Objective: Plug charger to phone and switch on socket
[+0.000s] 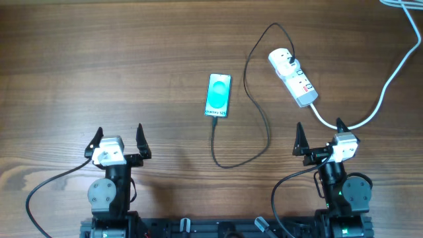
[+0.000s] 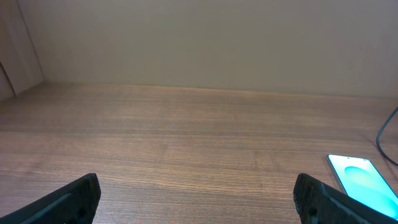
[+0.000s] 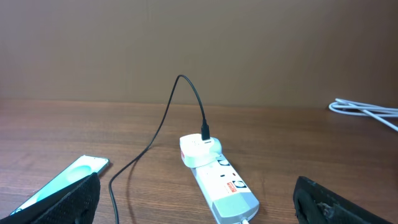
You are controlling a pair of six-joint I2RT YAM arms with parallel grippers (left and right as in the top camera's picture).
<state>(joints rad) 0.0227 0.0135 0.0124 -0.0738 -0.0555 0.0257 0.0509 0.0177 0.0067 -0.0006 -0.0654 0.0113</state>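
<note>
Up-table between the arms, phone (image 1: 218,95) with charger (image 1: 246,73) at its near end, socket (image 1: 293,77) just beyond right gripper (image 1: 319,123), left gripper (image 1: 119,129) well apart, both spread wide, empty.

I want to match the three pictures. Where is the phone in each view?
Overhead: the phone lies near the centre, left of the socket.
Left wrist: lower right corner.
Right wrist: lower left corner.
Shared landmark: the charger cable runs to the phone's right in every view.
</note>
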